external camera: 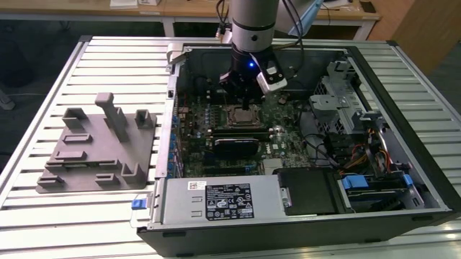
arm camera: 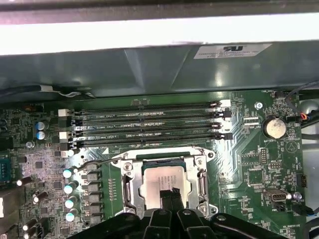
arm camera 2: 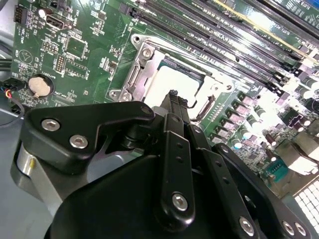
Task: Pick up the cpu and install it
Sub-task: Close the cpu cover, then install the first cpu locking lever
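While above one cpu (arm camera: 152,179), one gripper (arm camera: 169,192); four memory slots (arm camera: 149,124).

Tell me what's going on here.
The arm's gripper is down inside the open PC case, its fingertips shut together right over the cpu. The cpu lies flat in the motherboard socket, silvery top up. Whether the tips touch it cannot be told.
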`<state>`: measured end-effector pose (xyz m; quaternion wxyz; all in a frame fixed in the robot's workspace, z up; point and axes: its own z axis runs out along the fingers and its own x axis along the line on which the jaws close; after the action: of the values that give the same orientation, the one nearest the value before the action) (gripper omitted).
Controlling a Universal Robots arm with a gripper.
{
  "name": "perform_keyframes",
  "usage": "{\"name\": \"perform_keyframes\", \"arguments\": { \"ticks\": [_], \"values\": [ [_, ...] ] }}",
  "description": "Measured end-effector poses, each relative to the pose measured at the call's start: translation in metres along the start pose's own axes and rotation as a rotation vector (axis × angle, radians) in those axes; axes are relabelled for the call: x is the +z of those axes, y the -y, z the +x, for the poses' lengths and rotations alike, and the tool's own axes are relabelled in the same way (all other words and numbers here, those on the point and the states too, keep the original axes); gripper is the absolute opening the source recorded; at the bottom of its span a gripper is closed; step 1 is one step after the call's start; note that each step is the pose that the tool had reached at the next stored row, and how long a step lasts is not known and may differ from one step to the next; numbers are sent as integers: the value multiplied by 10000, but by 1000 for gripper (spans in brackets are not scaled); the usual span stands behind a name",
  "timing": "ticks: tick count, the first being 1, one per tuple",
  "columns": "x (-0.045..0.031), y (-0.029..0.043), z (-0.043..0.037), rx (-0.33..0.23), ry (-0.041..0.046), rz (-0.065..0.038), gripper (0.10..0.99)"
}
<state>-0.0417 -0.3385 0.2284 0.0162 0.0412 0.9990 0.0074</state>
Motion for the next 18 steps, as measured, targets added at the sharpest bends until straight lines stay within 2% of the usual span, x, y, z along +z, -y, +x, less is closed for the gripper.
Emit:
{"name": "perform_keyframes", "arguments": {
  "ticks": [11, 14, 18],
  "values": [
    [-1, 2, 14, 2, 0, 4, 106],
    [-2, 4, 44, -1, 0, 2, 106],
    [-5, 10, 123, 1, 6, 2, 106]
  ]
}}
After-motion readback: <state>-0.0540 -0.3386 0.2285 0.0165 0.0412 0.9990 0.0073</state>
